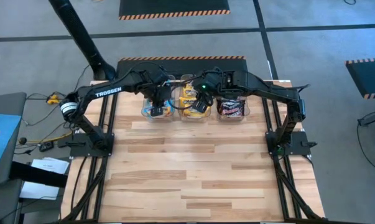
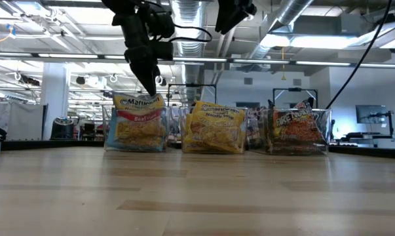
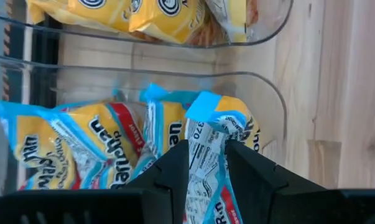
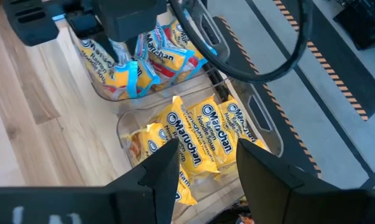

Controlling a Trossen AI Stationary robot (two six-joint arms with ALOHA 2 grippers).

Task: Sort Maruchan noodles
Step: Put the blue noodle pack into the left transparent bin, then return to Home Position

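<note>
Packets of Maruchan noodles already sit sorted at the far edge of the surface in the high view: blue-edged packets in the left clear bin, yellow packets in the middle bin, dark packets in the right bin. The left pincer reaches down into the left bin; the right pincer hangs above the middle one.

From table height, the left arm's fingers descend to the top of the blue-edged packets, which stand on edge behind the bin wall. The yellow packets and dark packets also stand upright, slightly crumpled.

At the left wrist, the left pincer is part open just above one blue-edged packet, not yet gripping it, with more of the same kind lying beside it in the bin.

At the right wrist, the right pincer has its fingers spread apart and holds nothing, poised over the yellow packets.

These packets look light, with thin glossy film that probably slides easily against hard fingers. The noodle block inside is likely brittle, so squeezing across the flat middle risks cracking it. The sealed end flap, where the film is doubled and flat, seems the safest place to pinch.
</note>
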